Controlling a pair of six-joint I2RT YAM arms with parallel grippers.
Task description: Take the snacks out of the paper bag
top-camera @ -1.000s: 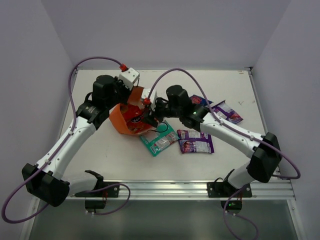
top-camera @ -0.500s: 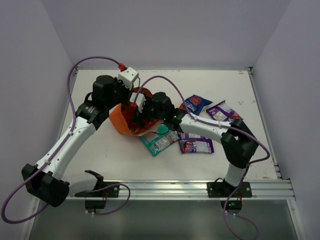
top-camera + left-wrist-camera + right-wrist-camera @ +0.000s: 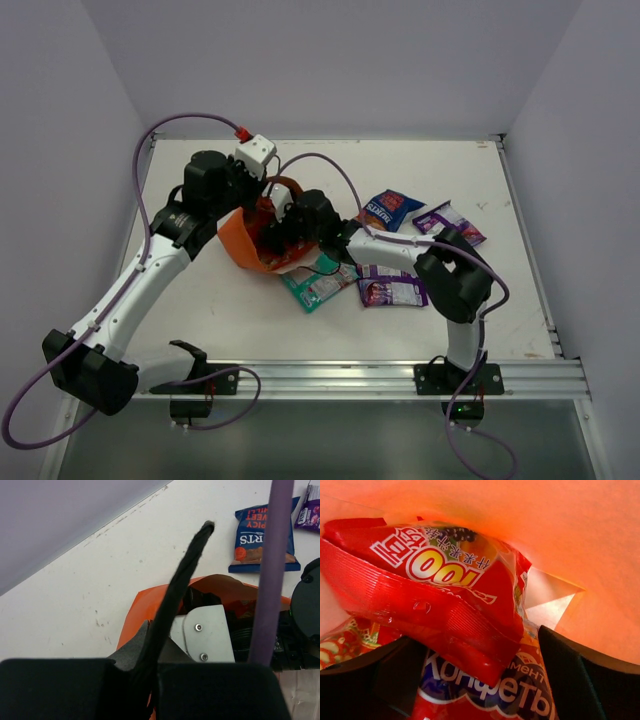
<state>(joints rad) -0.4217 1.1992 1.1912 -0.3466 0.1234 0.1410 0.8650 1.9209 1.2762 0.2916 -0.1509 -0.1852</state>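
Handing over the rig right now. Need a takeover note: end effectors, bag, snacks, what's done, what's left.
Left end effector: shut at the paper bag rim; whether it pinches paper is unclear.
Right end effector: open inside the bag, fingers either side of the red packets, nothing gripped.
Out on the table: blue-and-red packet, far purple packet, near purple packet, teal packet.
In the bag: small red packet lying over the larger red packet.
Left: grip and pull out both red packets.
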